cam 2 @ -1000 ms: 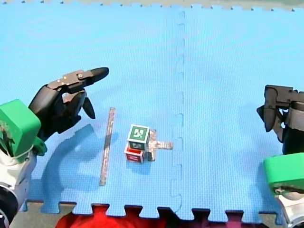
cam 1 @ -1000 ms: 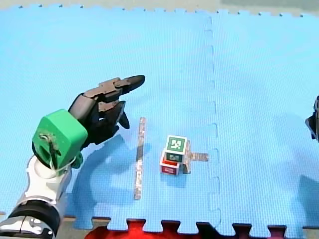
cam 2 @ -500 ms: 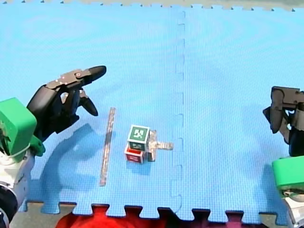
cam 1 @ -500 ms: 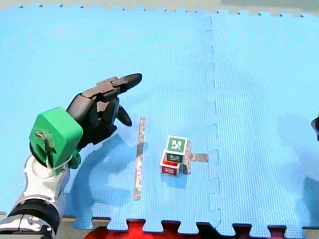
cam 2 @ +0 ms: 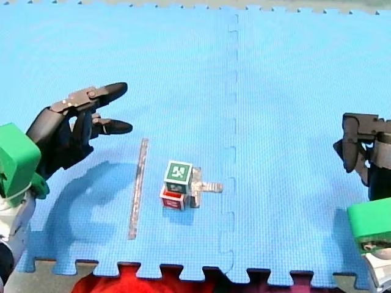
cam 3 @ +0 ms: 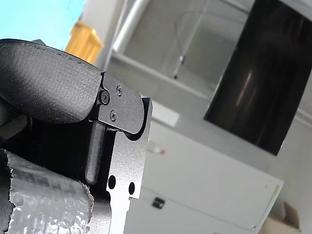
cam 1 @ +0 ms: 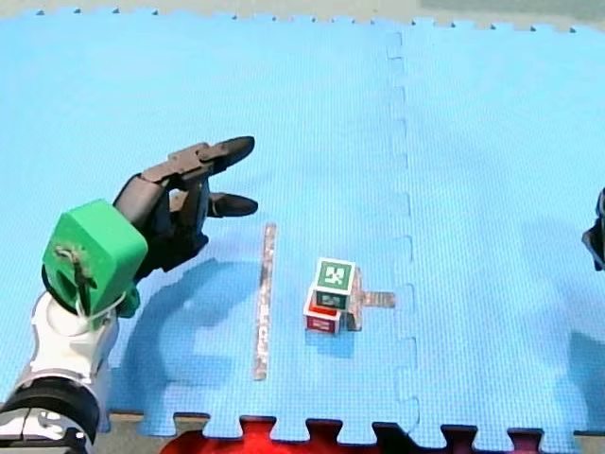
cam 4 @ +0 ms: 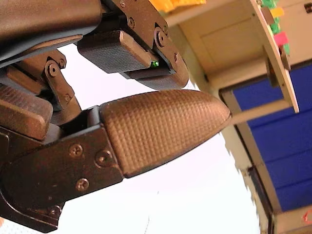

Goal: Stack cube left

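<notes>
**Left hand empty beside a finished-looking stack**

The left hand (cam 1: 178,210) is held above the blue foam mat (cam 1: 473,142), unclenched and with nothing in its grasp. Just beyond its fingertips, toward the middle of the mat, a long silver tape strip (cam 1: 264,298) is stuck down. Past that strip, and somewhat nearer the robot's body than the fingertips, the green cube (cam 1: 335,276) is seen sitting on top of the red cube (cam 1: 322,320); a green-and-white marker is carried on its upper face. A short piece of tape (cam 1: 378,299) lies against the right side of the stack. The right hand (cam 2: 360,149) is kept well away at the opposite edge of the mat with nothing in it; how far it is opened cannot be told.

Stacking is judged to be done. The cubes are judged small, light and rigid, with smooth flat faces. Should the green cube need taking up, two opposite side faces would best be pinched, with the red one left untouched, since a light stack could be toppled by a sideways nudge.
</notes>
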{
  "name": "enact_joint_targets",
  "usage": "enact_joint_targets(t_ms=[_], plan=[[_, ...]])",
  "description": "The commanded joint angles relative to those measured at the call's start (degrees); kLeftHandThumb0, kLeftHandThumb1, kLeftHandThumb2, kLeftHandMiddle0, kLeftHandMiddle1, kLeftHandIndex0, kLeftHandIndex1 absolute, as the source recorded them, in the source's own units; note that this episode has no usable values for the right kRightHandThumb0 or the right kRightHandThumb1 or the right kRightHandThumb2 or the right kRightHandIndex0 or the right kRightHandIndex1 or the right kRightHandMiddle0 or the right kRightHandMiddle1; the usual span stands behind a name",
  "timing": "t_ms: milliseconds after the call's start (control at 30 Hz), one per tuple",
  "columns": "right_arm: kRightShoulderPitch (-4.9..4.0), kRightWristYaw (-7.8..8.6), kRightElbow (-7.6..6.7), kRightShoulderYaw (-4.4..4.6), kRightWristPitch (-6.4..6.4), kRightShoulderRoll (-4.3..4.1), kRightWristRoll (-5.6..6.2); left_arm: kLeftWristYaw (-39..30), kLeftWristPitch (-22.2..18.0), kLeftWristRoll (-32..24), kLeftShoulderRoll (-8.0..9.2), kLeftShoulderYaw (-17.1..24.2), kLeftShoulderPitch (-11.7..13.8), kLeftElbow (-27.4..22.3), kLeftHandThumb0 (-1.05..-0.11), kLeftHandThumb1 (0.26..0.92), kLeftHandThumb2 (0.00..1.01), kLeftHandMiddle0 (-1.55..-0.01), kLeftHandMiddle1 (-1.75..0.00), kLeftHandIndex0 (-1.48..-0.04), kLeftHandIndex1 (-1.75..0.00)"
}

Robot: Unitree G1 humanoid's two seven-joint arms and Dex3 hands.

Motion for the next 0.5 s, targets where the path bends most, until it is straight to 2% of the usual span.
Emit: enact_joint_targets(t_ms=[0,267,467], plan=[[-0.28,-0.13,0.25,0.14,0.10,0.05,-0.13,0.1,0.0,-0.1,0.46,0.1,0.4,-0.2,-1.048,0.921,0.83,-0.68,-0.22,-0.57,0.00],[-0.04,-2.13,0.10,0.95,0.57,0.78,-2.07,2.5,0.5,1.6,1.74,-0.7,0.6,-0.6,-1.048,0.921,0.85,-0.62,-0.12,-0.56,0.00],[-0.05,-2.19,0.02,1.35,0.87,1.27,-2.08,4.6,0.0,3.2,2.09,-1.8,0.7,-1.2,-1.048,0.921,0.87,-0.61,-0.08,-0.53,0.00]])
